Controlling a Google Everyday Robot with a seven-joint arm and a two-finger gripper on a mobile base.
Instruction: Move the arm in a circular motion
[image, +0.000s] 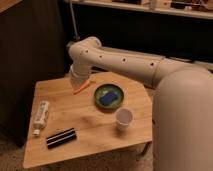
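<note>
Centrally, the arm (120, 59) bends over the worktop (90, 125), cut off at right. The gripper (78, 83) hangs at the far edge, its grip indiscernible.

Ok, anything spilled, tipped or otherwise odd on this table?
Nothing stands out. The cup stands upright, the tube and black bar lie flat on the table, and nothing looks spilled. The arm bends above the table's back edge; its end effector is visible.
</note>
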